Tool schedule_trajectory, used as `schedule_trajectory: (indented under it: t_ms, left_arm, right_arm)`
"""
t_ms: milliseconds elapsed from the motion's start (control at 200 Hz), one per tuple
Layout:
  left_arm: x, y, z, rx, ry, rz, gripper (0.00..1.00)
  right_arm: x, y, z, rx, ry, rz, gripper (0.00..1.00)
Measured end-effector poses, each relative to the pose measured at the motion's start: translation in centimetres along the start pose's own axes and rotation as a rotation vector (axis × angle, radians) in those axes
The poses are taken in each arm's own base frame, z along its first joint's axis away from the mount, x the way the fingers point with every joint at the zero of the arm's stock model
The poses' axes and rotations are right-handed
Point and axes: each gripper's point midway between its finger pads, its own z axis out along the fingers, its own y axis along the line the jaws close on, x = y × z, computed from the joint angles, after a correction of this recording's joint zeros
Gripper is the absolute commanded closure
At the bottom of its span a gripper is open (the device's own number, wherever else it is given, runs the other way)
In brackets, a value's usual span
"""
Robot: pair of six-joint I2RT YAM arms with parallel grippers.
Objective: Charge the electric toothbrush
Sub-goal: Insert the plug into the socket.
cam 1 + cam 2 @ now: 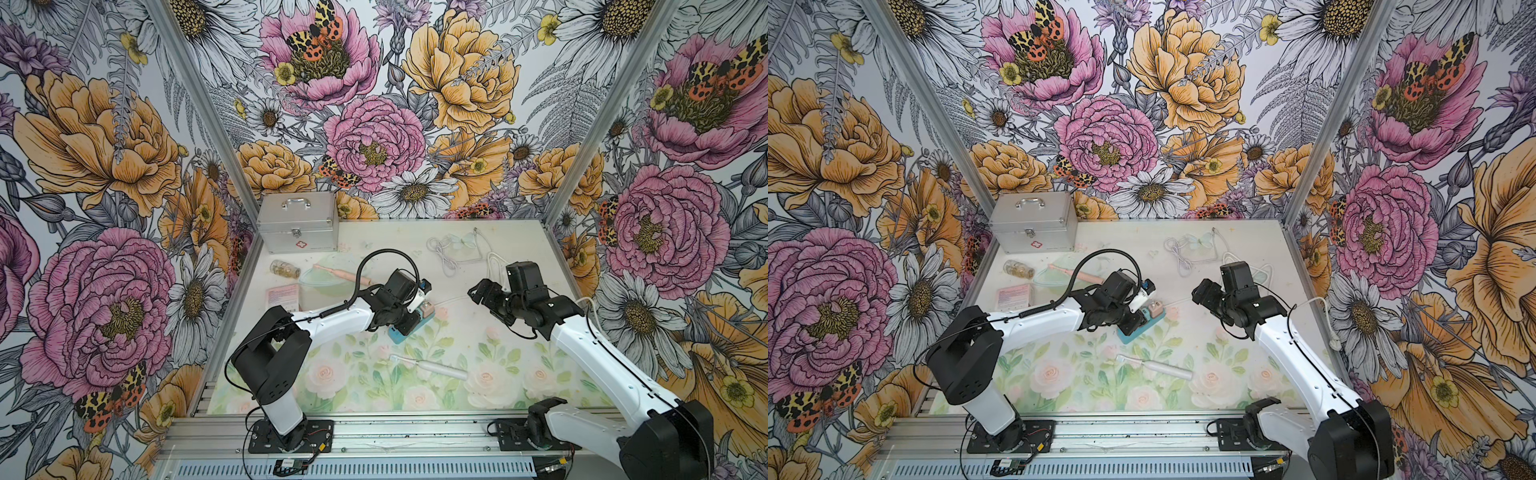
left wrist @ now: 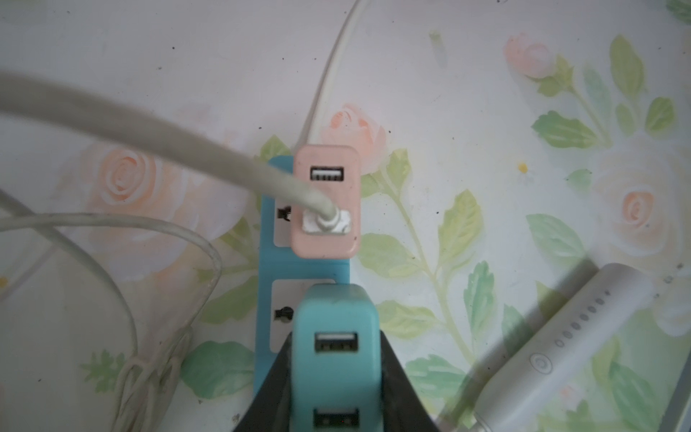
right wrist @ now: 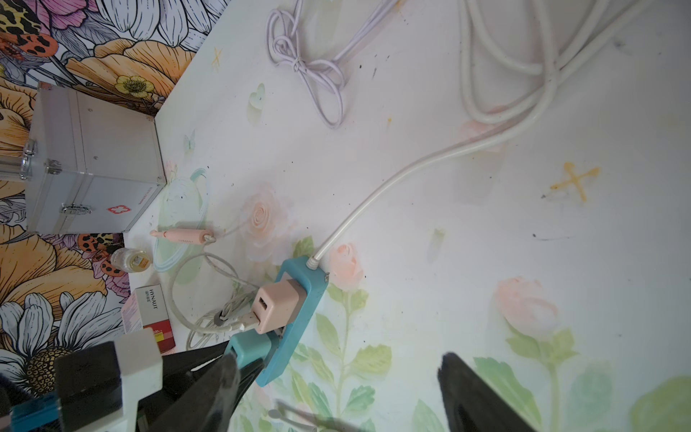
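Clamping the teal USB adapter (image 2: 335,325) on the blue power strip (image 2: 267,262), the left hand (image 2: 334,392) is gripping it; the right hand (image 1: 478,289) is hovering released; the white electric toothbrush (image 1: 432,366) is lying apart on the surface (image 1: 469,332).

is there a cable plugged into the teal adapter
No, both USB ports on the teal adapter sit empty; the white cable goes into the pink adapter.
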Motion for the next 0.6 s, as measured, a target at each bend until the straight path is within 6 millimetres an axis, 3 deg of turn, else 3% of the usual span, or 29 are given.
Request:
schedule_trajectory:
  t_ms: [600]
  left_arm:
    - [1.0,0.1,1.0,-0.035,0.031,0.075,1.00]
  right_arm:
    - [0.5,-1.0,0.6,0.023,0.016,-0.002,0.14]
